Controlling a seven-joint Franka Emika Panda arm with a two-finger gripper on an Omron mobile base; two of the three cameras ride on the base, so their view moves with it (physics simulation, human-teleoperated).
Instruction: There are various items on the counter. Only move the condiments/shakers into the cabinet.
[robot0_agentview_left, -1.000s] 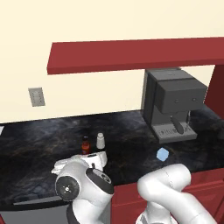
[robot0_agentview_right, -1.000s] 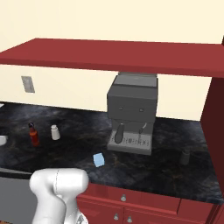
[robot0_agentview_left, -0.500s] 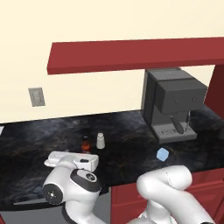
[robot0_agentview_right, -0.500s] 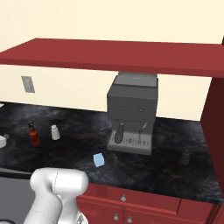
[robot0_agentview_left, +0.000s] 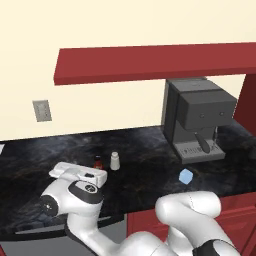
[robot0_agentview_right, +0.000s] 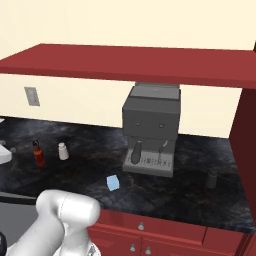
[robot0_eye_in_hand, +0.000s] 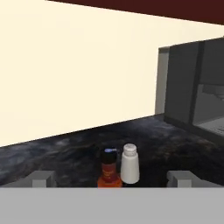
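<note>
On the black counter (robot0_agentview_left: 145, 150) a slim red sauce bottle with a black cap (robot0_eye_in_hand: 109, 169) stands just left of a whitish-grey shaker (robot0_eye_in_hand: 130, 164). My gripper (robot0_eye_in_hand: 111, 180) is open, level with them and short of both. Its fingertips (robot0_eye_in_hand: 42, 178) stand wide at either side, touching nothing. In the left base view my hand (robot0_agentview_left: 79, 173) sits in front of the bottle (robot0_agentview_left: 97, 161) and the whitish-grey shaker (robot0_agentview_left: 115, 160). A dark shaker (robot0_agentview_right: 212, 179) stands far right of the coffee machine. The dark red cabinet (robot0_agentview_left: 155, 62) hangs overhead. A light-blue block (robot0_agentview_left: 186, 176) lies apart.
A big grey coffee machine (robot0_agentview_left: 197, 120) stands at the back right of the counter, close under the cabinet. An outlet (robot0_agentview_left: 42, 110) is on the cream wall. Red lower cupboards (robot0_agentview_right: 165, 235) run below the counter's front edge. My elbow (robot0_agentview_left: 187, 210) bulks low in front.
My hand has slid left and slightly up along the counter's front, ending in front of the bottle. The bottle, shakers and block have not moved.
</note>
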